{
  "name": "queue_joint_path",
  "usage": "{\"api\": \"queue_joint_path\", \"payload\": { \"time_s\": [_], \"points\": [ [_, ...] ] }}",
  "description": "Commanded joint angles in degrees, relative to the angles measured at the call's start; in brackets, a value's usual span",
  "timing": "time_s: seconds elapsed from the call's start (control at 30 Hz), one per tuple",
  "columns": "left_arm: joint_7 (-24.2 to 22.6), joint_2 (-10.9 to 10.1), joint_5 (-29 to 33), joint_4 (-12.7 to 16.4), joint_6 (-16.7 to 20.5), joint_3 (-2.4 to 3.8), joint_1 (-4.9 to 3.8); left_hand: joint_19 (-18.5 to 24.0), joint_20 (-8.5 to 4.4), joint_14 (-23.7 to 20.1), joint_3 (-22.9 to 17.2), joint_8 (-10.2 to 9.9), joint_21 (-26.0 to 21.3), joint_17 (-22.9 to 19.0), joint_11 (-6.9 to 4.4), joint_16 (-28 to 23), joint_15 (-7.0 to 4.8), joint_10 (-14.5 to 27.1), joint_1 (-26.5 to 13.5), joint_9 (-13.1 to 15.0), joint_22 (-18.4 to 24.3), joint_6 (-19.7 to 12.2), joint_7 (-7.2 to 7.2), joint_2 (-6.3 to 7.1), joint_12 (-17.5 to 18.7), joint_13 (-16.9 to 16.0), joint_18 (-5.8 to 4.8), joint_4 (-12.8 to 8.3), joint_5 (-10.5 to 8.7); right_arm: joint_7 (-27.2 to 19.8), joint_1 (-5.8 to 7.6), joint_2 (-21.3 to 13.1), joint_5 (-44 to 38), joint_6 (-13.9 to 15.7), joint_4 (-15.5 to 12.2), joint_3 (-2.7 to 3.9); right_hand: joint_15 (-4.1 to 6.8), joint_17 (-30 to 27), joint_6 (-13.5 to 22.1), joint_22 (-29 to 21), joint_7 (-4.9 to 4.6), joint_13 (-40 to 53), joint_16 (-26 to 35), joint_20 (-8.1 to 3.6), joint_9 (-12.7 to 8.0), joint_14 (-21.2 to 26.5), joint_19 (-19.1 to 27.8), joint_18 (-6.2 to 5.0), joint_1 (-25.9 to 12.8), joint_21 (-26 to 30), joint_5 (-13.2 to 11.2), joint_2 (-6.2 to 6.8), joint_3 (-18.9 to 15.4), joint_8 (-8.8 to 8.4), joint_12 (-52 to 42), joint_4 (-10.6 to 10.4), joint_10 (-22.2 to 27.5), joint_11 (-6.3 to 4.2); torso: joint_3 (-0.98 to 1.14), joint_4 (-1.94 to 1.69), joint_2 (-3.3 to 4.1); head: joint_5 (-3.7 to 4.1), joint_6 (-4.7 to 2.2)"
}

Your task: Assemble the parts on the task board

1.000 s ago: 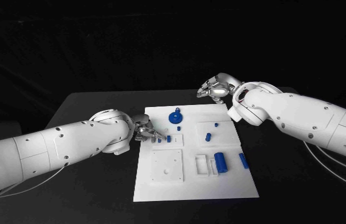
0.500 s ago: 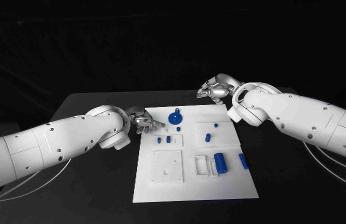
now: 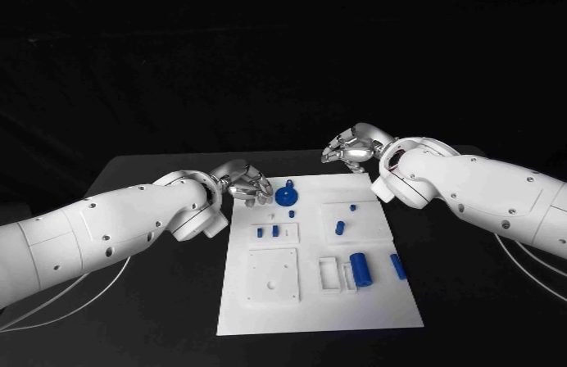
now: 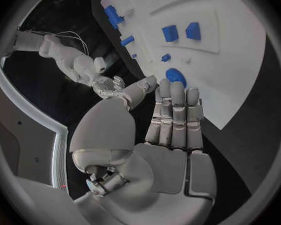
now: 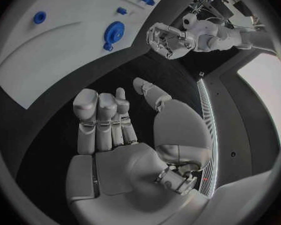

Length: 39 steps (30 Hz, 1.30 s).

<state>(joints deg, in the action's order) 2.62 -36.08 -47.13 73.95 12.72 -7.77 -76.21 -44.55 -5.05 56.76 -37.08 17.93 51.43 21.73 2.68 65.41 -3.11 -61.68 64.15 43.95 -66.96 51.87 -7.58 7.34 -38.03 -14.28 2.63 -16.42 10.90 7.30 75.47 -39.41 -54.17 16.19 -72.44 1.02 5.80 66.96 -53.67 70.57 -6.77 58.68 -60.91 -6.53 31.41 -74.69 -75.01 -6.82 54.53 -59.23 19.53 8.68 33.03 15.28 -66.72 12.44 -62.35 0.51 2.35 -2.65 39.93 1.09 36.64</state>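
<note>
- The task board [image 3: 317, 256] lies in the lower middle of the head view on the black table [image 3: 142, 178], a white plate with recessed pockets.
- The parts: a round blue disc [image 3: 288, 193] with a small tab sits near the board's top edge; 2 small blue blocks [image 3: 267, 231] stand in a pocket left of centre; a blue cylinder [image 3: 360, 268] and a slimmer blue piece [image 3: 398, 266] lie at the lower right.
- The left hand [image 3: 245, 183] hovers at the board's upper left corner, just beside the disc. In the left wrist view its fingers [image 4: 175, 116] are partly curled and side by side, holding nothing.
- The right hand [image 3: 352, 149] hangs off the board's upper right edge, above bare table; its fingers [image 5: 103, 120] are loosely curled, and it too carries nothing.
- Risk, as I judge it: if the left hand closes on the disc from this sideways approach, fingertips may push it across the smooth plate instead of pinching it.
- A second risk: the disc's thin profile offers little to grip, so it could slip or tilt on lifting.
</note>
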Motion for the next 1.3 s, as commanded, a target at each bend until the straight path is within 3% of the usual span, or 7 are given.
{"api": "queue_joint_path", "payload": {
  "time_s": [0.03,0.07,0.17,0.57,0.83,1.07,1.3],
  "points": [
    [-5.29,1.00,-8.42,-0.51,1.40,0.06,-0.07,1.44,-2.38,-1.16,-0.69,-1.15,-0.94,-0.85,1.65,-1.79,1.51,2.67,2.68,-1.89,-0.06,-1.27,-0.47,0.93,4.42,2.30,-1.07,-0.17,-0.90,-1.05,-0.03,0.11,0.52,0.03,0.17,0.03,0.02,0.09,0.19,0.07,-0.13,-0.10,0.32,0.29,0.00,-0.07,-0.02,-8.18,-0.67,0.26,0.36,-0.05,-0.15,-0.16,0.16,-0.15,0.30,-0.10,-0.01,0.08,0.05,0.00,-0.34],
    [-5.82,1.44,-10.22,-0.88,1.71,0.06,-0.08,2.04,-1.24,-1.73,-0.62,-1.98,-1.33,-1.52,2.95,-3.22,2.94,4.23,3.47,-3.18,-0.19,-1.74,-0.94,1.11,7.79,4.00,-0.64,0.02,-2.65,-1.10,-0.03,0.12,0.61,0.08,0.23,0.03,0.01,0.09,0.22,0.07,-0.14,-0.10,0.32,0.29,0.00,-0.06,-0.01,-8.18,-0.65,0.27,0.37,-0.07,-0.13,-0.18,0.16,-0.15,0.30,-0.09,-0.03,0.08,0.05,0.02,-0.44],
    [-7.45,2.71,-15.07,-1.94,2.45,0.03,-0.07,1.75,-0.58,-0.95,-0.16,-2.65,-1.30,-1.68,3.56,-3.66,3.32,4.41,4.61,-4.80,-0.53,-1.76,-1.13,1.94,11.00,5.76,0.19,-0.19,-4.69,-1.30,-0.03,0.19,0.69,0.19,0.31,0.03,-0.01,0.09,0.27,0.07,-0.16,-0.10,0.33,0.29,-0.01,-0.05,0.00,-8.18,-0.63,0.28,0.38,-0.07,-0.12,-0.21,0.16,-0.14,0.32,-0.07,-0.02,0.07,0.05,0.04,-0.50],
    [-6.93,7.39,-30.68,-4.71,2.85,-0.36,0.07,-0.41,-0.44,1.11,1.03,-3.63,0.09,-0.02,3.89,-0.73,3.35,3.43,5.66,-7.90,-1.97,-0.45,-0.36,3.85,16.16,8.51,1.41,-0.05,-5.01,-1.61,-0.03,0.35,0.86,0.30,0.15,0.04,-0.21,0.05,0.77,0.06,-0.37,-0.18,0.50,0.35,-0.08,0.11,0.21,-8.18,-0.55,0.47,0.43,-0.15,0.02,-0.53,0.28,-0.15,0.57,0.13,-0.03,0.02,0.13,0.46,-0.81],
    [-4.10,9.23,-33.88,-6.82,0.05,-1.11,0.40,-2.96,-0.42,2.99,1.56,-4.27,2.02,1.68,4.13,2.92,3.45,3.73,4.91,-9.21,-3.15,-0.52,-1.09,4.21,18.99,9.75,2.61,0.32,-5.29,-1.59,-0.02,0.29,1.20,0.27,-0.08,0.04,-0.43,-0.03,1.37,0.02,-0.64,-0.25,0.68,0.45,-0.18,0.22,0.38,-8.18,-0.52,0.67,0.43,-0.16,0.08,-0.89,0.34,-0.13,0.72,0.38,-0.04,0.09,0.21,0.68,-0.75],
    [-4.89,9.81,-34.35,-8.02,-1.03,-1.21,0.85,-3.67,0.22,3.14,1.29,-4.62,2.73,2.21,4.87,4.40,4.14,5.40,4.82,-10.00,-3.76,-0.70,-1.18,4.41,21.58,10.49,3.47,0.56,-5.38,-1.55,-0.02,0.26,1.20,0.26,-0.28,0.04,-0.46,-0.04,1.40,0.01,-0.67,-0.26,0.69,0.46,-0.18,0.22,0.38,-8.18,-0.51,0.69,0.44,-0.17,0.09,-0.91,0.34,-0.13,0.72,0.41,0.00,0.11,0.14,0.84,-0.56],
    [-5.03,10.19,-34.35,-8.44,-1.86,-1.23,1.05,-4.92,0.14,4.20,1.48,-4.64,4.05,2.87,4.61,6.50,3.89,4.12,4.46,-10.63,-4.65,-0.57,-0.93,4.08,22.38,10.34,4.32,0.71,-5.55,-1.49,-0.02,0.27,1.21,0.25,-0.38,0.04,-0.49,-0.04,1.42,0.01,-0.69,-0.26,0.70,0.47,-0.18,0.22,0.38,-8.18,-0.49,0.70,0.46,-0.17,0.09,-0.93,0.33,-0.12,0.73,0.43,0.00,0.02,0.08,0.92,-0.39]
  ]
}}
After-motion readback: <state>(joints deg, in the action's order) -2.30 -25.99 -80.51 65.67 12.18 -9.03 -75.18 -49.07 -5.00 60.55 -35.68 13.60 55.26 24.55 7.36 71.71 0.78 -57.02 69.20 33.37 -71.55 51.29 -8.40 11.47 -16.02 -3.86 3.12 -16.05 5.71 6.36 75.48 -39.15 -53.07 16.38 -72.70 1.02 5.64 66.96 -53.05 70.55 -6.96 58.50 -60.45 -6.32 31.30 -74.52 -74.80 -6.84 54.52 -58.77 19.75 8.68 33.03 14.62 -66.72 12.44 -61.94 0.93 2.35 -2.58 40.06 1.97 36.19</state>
